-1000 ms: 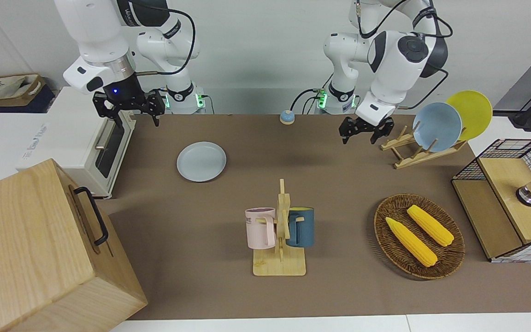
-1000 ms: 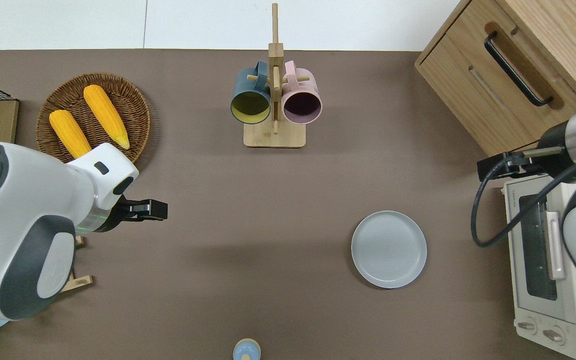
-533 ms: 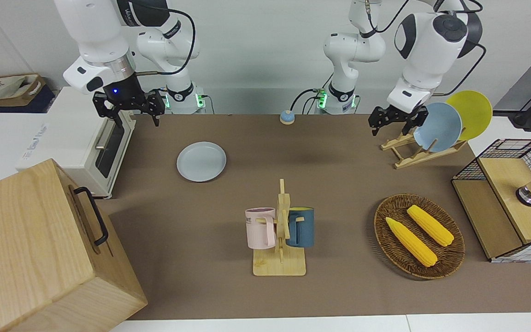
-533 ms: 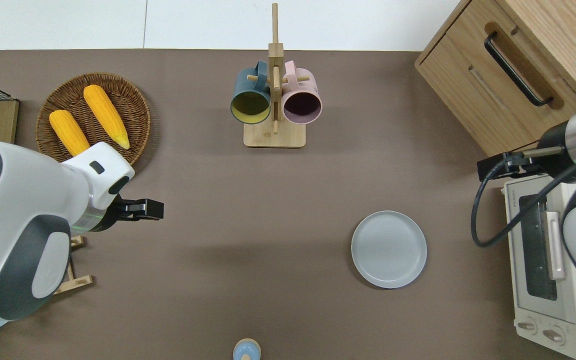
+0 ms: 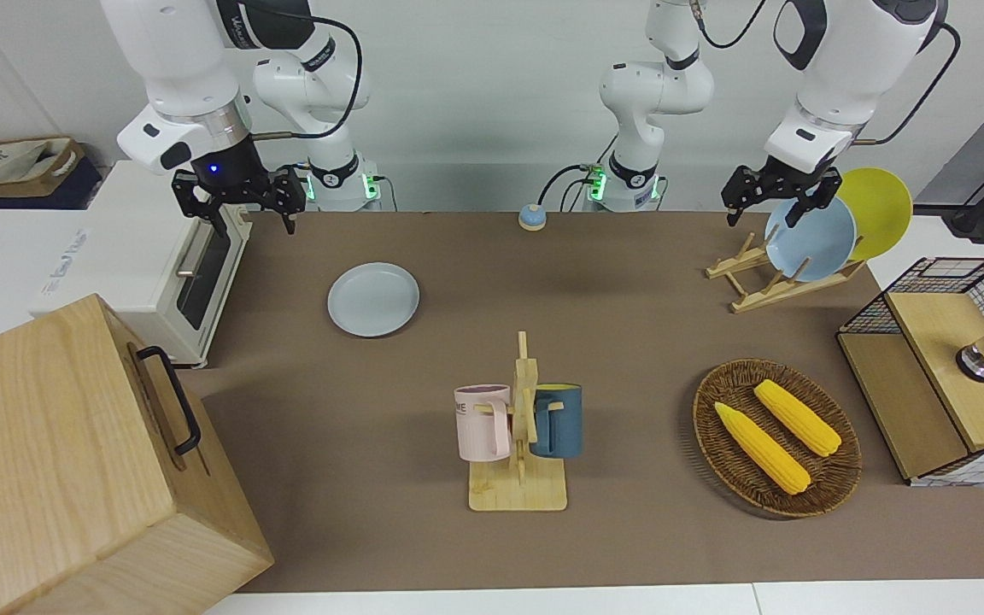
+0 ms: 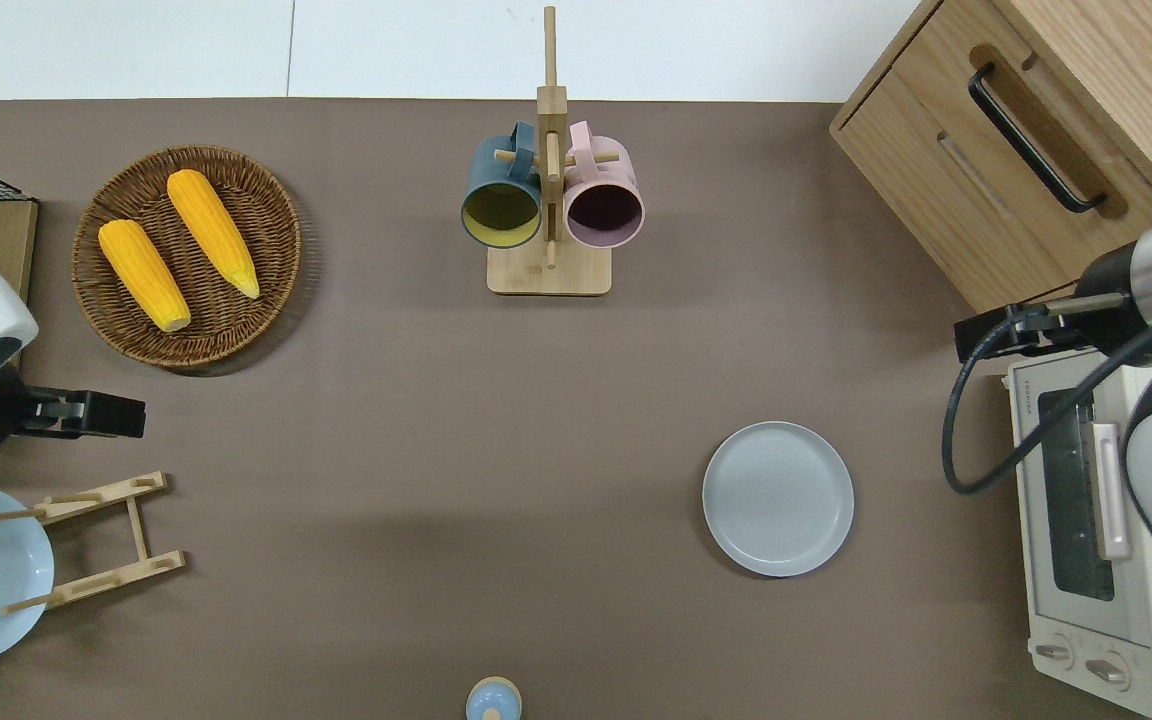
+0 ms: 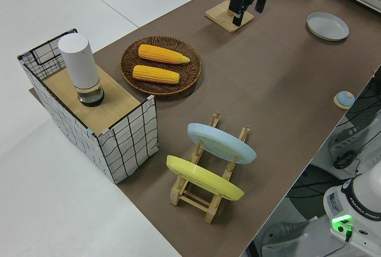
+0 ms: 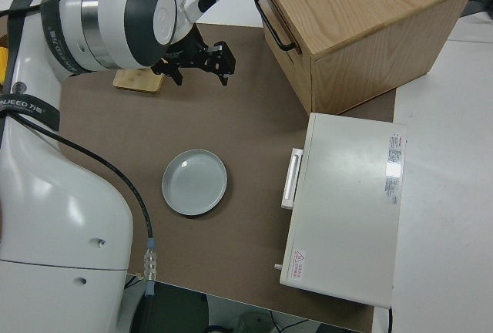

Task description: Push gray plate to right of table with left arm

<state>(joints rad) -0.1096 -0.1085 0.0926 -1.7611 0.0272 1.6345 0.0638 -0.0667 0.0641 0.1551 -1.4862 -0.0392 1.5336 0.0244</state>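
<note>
Gray plate (image 6: 778, 498) lies a long reach from the left end effector

The plate rests flat on the counter (image 6: 496, 420) toward the right arm's end, just beside the toaster oven (image 6: 1086, 520) and nearer to the robots than the mug stand (image 6: 548, 272). The left end effector (image 5: 770, 205) hangs in the air with its fingers spread, over bare counter between the corn basket (image 6: 126, 342) and the dish rack (image 6: 106, 540), well apart from the plate. The right arm is parked, fingers spread too.

Several things could spoil the push from here:

- **Wrong plate.** The blue plate (image 5: 812, 235) and the yellow plate (image 5: 881, 205) stand in the rack close to the end effector. A careless descent could knock them, or the arm might take the blue one for its target.
- **Riding over the rim.** The plate's rim looks low. If the fingers come in too high, they will likely slide across the top instead of shoving it.
- **Off-centre contact.** A touch away from the plate's middle line would probably spin it or send it skidding aside.
- **Little room.** The plate already lies near the oven, so a strong push could drive it against the oven's front.
- **Stretch.** Reaching across the whole counter may leave the arm nearly straight, with poor control over height.
</note>
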